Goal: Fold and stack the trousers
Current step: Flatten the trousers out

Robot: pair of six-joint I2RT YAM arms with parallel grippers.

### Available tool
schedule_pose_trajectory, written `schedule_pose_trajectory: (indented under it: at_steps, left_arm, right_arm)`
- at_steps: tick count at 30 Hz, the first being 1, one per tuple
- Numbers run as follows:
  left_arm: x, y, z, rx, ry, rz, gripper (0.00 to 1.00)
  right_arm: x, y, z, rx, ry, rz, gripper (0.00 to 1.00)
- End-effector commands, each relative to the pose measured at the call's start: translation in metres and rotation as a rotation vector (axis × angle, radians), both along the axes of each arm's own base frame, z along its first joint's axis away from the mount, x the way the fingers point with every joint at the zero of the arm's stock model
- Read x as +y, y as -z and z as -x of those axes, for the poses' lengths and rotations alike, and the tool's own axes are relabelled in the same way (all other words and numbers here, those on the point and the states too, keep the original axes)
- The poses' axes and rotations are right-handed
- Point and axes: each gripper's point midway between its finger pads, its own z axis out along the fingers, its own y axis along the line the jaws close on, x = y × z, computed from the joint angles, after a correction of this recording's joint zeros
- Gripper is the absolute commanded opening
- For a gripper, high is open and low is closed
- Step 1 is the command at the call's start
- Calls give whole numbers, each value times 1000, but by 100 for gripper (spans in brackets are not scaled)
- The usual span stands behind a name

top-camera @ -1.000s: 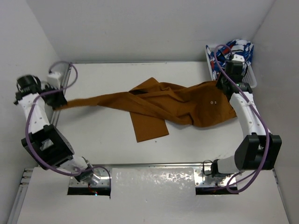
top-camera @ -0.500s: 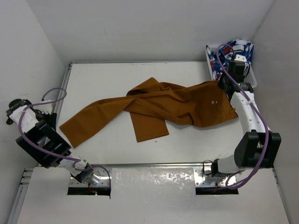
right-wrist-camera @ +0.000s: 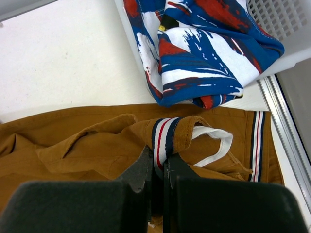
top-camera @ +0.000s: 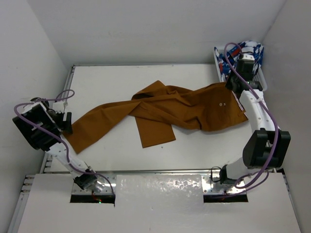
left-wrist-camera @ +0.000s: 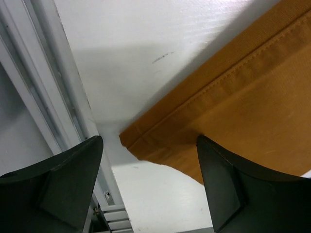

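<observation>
Mustard trousers (top-camera: 165, 114) lie stretched left to right across a table (top-camera: 121, 82), with one arm at each end.
The left gripper (left-wrist-camera: 150, 160) hangs wide open and empty just over the left leg's hem corner, which lies flat between its fingers. The right gripper (right-wrist-camera: 156, 170) is pinched on the striped waistband at the far right, beside a basket (right-wrist-camera: 272, 19) of patterned clothes (right-wrist-camera: 194, 53). The second leg is bunched mid-table, and its layering is hard to read.

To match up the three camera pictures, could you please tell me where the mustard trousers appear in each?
Top external: trousers stretched across mid-table, left to right.
Left wrist: leg hem, right side, by the open left claw.
Right wrist: striped waistband, lower half, pinched by right claw.
Shared landmark: the white table.
</observation>
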Motion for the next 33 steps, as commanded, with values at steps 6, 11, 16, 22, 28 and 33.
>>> schedule_pose_trajectory:
  at_steps: [6,11,16,22,28,33]
  left_arm:
    - [-17,35,-12,63,99,13,33]
    - [-3,32,-23,50,68,-31,0]
    - [37,-47,-118,-183,31,-197,0]
    - [57,-178,-202,-464,92,-401,0]
    - [39,-253,-177,-619,134,-493,0]
    - [38,-196,-97,-543,121,-560,0]
  right_arm:
    - [-4,-14,-9,-37,36,-3,0]
    - [-4,-24,-17,-73,36,-12,0]
    - [-7,-60,-55,-159,17,-68,0]
    - [-33,-164,-67,-402,54,-146,0]
    - [-61,-166,6,-523,171,-169,0]
    - [-119,-57,162,-483,788,-60,0]
